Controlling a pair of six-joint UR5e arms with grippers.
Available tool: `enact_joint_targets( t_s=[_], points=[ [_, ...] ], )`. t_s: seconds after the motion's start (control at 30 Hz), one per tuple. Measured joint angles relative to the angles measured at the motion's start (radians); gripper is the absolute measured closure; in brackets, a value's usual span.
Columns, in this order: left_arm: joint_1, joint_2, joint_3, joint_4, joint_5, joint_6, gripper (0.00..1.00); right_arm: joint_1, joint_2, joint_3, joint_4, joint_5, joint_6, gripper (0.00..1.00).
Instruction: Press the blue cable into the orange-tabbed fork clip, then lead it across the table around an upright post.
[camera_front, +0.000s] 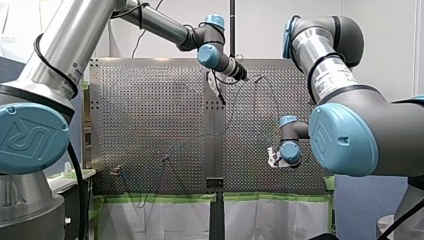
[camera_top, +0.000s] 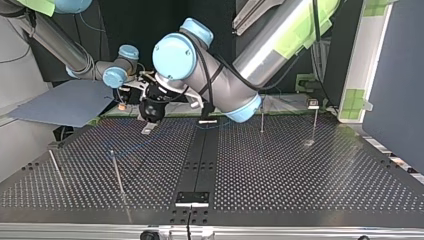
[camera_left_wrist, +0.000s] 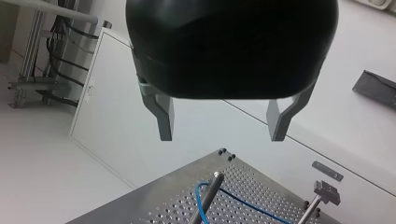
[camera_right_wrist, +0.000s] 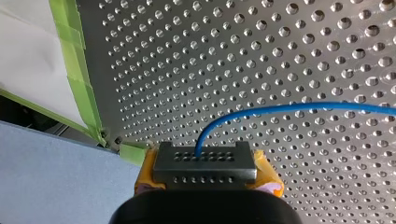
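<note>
Left hand: black and very close up. Its two grey metal fingers are spread wide, with nothing between them.
Left hand's place: high over the tabletop, just right of the black strip in the front view, at the strip's far end.
Black strip: runs down the middle of the tabletop, which is full of small holes.
Right hand: closed tight on the blue cable. Yellow pads show on both sides of it.
Right hand's place: low down, well to the right of the black strip in the front view, near a tabletop corner edged with green tape.
Blue cable: comes out from between the right hand's fingers, bends over, and runs away just above the holes. In the left wrist view it also bends round the round-topped post, ahead of the left hand.
Block-topped post: stands near the round-topped post, also ahead of the left hand.
Near posts: two thin ones, left of the black strip in the top view.
Far posts: two more, right of the black strip in the top view.
Blue sheet: lies flat past the tabletop's edge, far left of the black strip in the top view, close to the right hand.
</note>
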Motion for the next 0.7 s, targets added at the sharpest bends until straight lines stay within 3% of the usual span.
enact_joint_targets(
  t_s=[0.23, 0.5, 0.7],
  points=[
    [-0.023, -0.017, 0.011, -0.004, -0.042, 0.002, 0.02, 0.000, 0.000, 0.000, 0.000, -0.006, 0.004, 1.00],
    [-0.084, -0.081, 0.074, -0.021, -0.108, 0.030, 0.02, 0.000, 0.000, 0.000, 0.001, -0.013, 0.006, 1.00],
    [-0.102, -0.098, 0.123, -0.024, -0.162, 0.051, 0.02, 0.003, 0.000, 0.000, 0.000, -0.022, 0.006, 1.00]
  ],
)
